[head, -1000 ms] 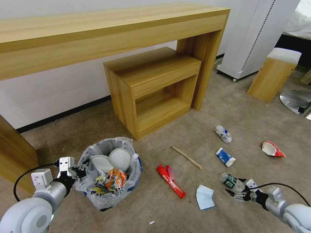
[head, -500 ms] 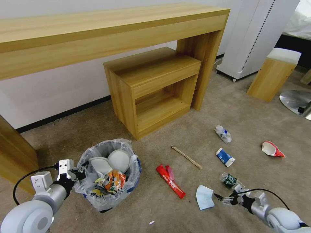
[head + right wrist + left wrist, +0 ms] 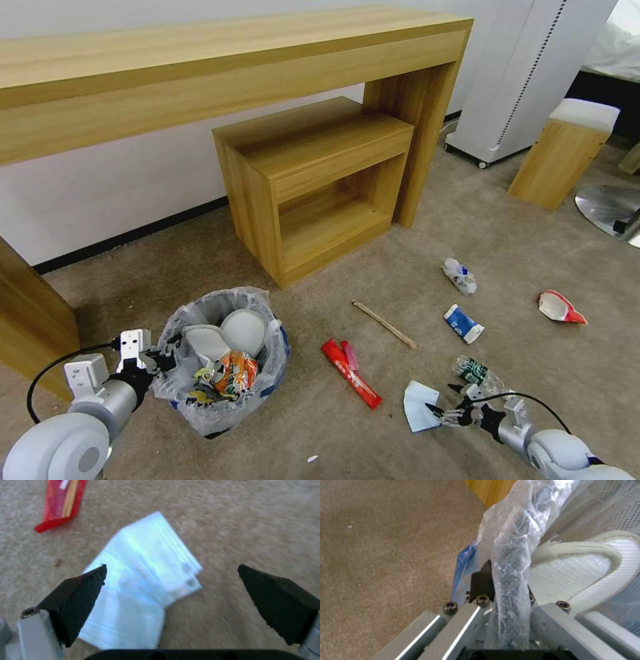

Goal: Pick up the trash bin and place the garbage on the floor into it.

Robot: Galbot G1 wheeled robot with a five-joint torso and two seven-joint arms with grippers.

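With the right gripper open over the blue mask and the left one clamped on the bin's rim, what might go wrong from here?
The blue mask lies flat on the carpet, so the open right gripper may pinch pile, not fabric.

The left gripper holds the trash bin by its bag-covered rim alone; the plastic might let it slip.

The plastic bottle lies close by; the arm may knock it.

Hotel-type bedroom or lived-in room: long wooden desk (image 3: 220,73) stood against the white wall, small wooden shelf unit (image 3: 313,180) under it, beige carpet (image 3: 507,247) throughout, white bedding (image 3: 617,40) well off beside the desk.
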